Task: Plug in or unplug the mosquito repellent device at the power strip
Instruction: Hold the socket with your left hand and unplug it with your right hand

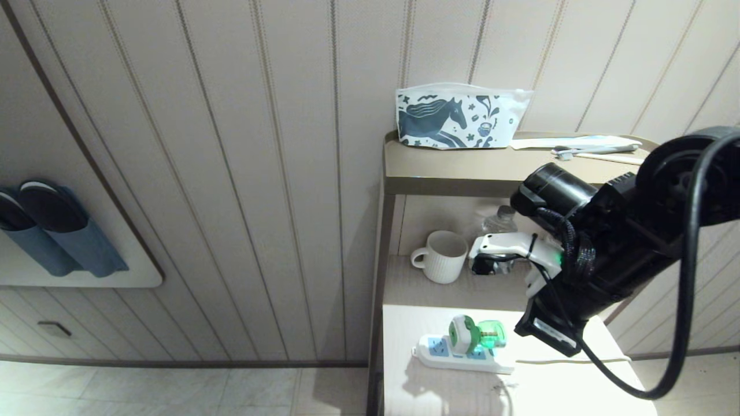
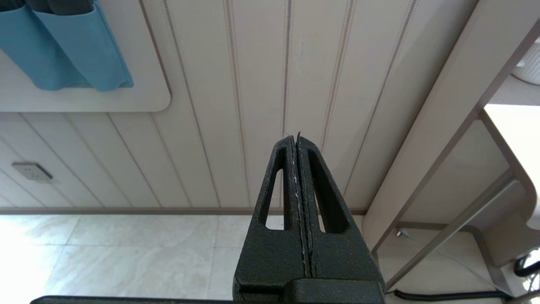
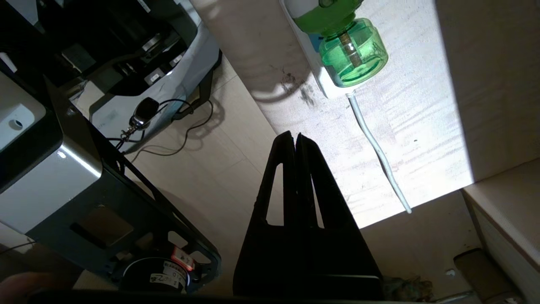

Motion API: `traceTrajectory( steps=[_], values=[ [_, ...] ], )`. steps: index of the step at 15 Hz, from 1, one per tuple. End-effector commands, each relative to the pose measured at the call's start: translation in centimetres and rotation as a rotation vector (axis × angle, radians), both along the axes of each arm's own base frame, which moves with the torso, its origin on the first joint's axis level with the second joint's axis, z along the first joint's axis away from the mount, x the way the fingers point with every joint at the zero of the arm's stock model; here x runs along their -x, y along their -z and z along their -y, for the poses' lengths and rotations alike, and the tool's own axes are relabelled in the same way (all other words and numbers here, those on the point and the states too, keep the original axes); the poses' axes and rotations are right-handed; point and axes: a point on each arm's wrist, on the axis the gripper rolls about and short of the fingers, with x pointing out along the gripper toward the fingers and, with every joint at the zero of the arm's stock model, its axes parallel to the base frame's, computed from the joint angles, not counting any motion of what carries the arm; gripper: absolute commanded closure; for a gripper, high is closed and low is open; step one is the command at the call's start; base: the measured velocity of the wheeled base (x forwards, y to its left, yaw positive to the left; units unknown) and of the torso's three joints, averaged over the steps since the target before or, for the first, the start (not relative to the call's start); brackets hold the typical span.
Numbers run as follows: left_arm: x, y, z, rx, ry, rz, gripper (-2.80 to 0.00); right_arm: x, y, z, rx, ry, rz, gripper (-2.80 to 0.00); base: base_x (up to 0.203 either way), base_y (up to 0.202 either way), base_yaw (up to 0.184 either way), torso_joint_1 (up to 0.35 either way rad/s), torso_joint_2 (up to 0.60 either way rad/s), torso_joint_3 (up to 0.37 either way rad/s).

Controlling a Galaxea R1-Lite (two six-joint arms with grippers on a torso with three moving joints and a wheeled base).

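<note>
Green-bottled mosquito repellent device [image 3: 340, 46] is seated on the power strip [image 1: 462, 353], ahead of the right gripper [image 3: 295, 137], pressed closed, empty.

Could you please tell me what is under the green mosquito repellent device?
The white power strip lies under the mosquito repellent device, on the shelf. The socket beneath it is covered; one blue socket face shows beside it.

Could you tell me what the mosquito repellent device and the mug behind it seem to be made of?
Mosquito repellent device: probably plastic, with an opaque white-green head and a see-through green bottle. Mug: likely matte ceramic, white with fine vertical ribs.
</note>
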Motion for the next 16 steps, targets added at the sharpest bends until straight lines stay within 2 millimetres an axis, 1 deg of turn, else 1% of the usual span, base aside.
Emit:
traceTrajectory(
  steps=[1,4,6,8,10,12,15,16],
  values=[
    [0.0,0.0,0.0,0.0,0.0,-0.002,0.0,0.4,-0.3,0.1,-0.003,-0.009,0.004,0.0,0.0,0.0,0.0,0.0,0.0,0.0],
    [0.0,0.0,0.0,0.0,0.0,-0.001,0.0,0.9,-0.9,0.4,-0.019,0.013,0.019,0.0,0.0,0.0,0.0,0.0,0.0,0.0],
    [0.0,0.0,0.0,0.0,0.0,0.0,0.0,0.8,-1.2,0.2,-0.029,0.026,0.028,0.0,0.0,0.0,0.0,0.0,0.0,0.0],
    [0.0,0.0,0.0,0.0,0.0,0.0,0.0,1.4,-1.2,0.1,-0.037,0.033,0.021,0.0,0.0,0.0,0.0,0.0,0.0,0.0],
    [0.0,0.0,0.0,0.0,0.0,-0.002,0.0,2.2,-1.8,0.6,-0.049,0.039,0.039,0.0,0.0,0.0,0.0,0.0,0.0,0.0],
    [0.0,0.0,0.0,0.0,0.0,-0.003,0.0,2.8,-1.8,1.2,-0.048,0.048,0.038,0.0,0.0,0.0,0.0,0.0,0.0,0.0],
    [0.0,0.0,0.0,0.0,0.0,0.0,0.0,4.3,-2.1,2.1,-0.06,0.051,0.033,0.0,0.0,0.0,0.0,0.0,0.0,0.0],
    [0.0,0.0,0.0,0.0,0.0,0.0,0.0,4.3,-2.2,2.6,-0.099,0.066,0.015,0.0,0.0,0.0,0.0,0.0,0.0,0.0]
  ],
)
